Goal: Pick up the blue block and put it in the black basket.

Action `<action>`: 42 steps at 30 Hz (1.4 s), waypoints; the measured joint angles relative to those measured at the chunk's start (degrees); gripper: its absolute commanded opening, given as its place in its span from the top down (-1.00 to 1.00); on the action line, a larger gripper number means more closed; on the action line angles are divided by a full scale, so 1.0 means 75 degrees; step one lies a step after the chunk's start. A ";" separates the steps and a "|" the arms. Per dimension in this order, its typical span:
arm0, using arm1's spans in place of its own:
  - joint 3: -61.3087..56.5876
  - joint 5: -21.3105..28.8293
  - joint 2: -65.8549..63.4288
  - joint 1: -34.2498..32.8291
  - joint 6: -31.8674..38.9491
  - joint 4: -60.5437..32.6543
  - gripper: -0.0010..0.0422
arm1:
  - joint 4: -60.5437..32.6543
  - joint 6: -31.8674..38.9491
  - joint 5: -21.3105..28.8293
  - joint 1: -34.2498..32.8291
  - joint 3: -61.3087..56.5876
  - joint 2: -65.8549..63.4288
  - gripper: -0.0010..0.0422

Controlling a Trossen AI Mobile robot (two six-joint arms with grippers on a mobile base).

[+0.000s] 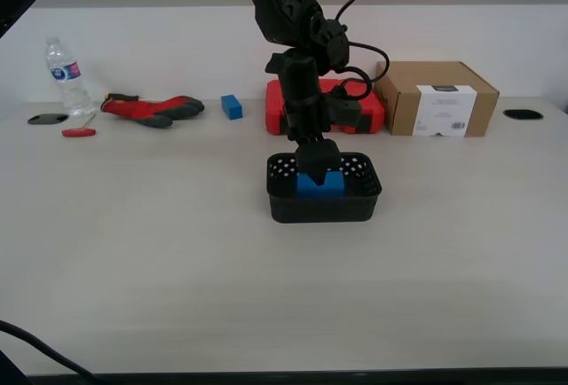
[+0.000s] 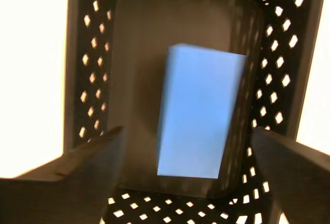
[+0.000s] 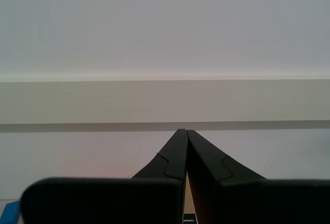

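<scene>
Stage: nearly done | blue block (image 2: 198, 113) lies inside black basket (image 1: 324, 203) | our first gripper (image 2: 188, 154) spread above it, holding nothing | our second gripper (image 3: 186, 149) pressed together, idle | left, we judge: withdrawing.

There are two blue blocks: the blue block (image 1: 319, 184) below the jaws and a smaller blue block (image 1: 232, 106); one black basket (image 1: 324, 207), one red case (image 1: 373, 115), one cardboard box (image 1: 437, 98), one bottle (image 1: 67, 75).
</scene>
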 measured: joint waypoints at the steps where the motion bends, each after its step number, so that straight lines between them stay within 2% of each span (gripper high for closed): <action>1: 0.0000 0.0000 0.0000 0.0009 0.0000 0.0000 0.96 | 0.0035 -0.0006 -0.0087 -0.0003 0.0000 0.0000 -0.75; 3: 0.0000 0.0000 0.0000 0.0006 0.0000 0.0000 0.96 | 0.0052 -0.0026 -0.0146 -0.0003 0.0000 0.0000 -0.58; 5: 0.0000 0.0000 0.0000 0.0006 0.0000 0.0000 0.96 | 0.0061 -0.0029 -0.0143 -0.0003 0.0000 0.0000 -0.27; 9: 0.0000 0.0000 0.0000 0.0012 0.0000 0.0000 0.96 | 0.0061 -0.0029 -0.0146 -0.0003 0.0000 0.0000 0.53; 11: 0.0000 0.0000 0.0000 0.0012 0.0000 0.0000 0.96 | 0.0064 -0.0029 -0.0137 -0.0003 0.0003 0.0000 0.99; 12: 0.0000 0.0000 0.0000 0.0003 0.0000 0.0000 0.96 | 0.0067 -0.0029 -0.0111 -0.0003 0.0003 0.0000 0.94; 42: 0.0000 0.0000 0.0000 0.0012 0.0000 0.0000 0.96 | 0.0172 -0.0026 0.0032 -0.0003 0.0003 -0.0006 0.96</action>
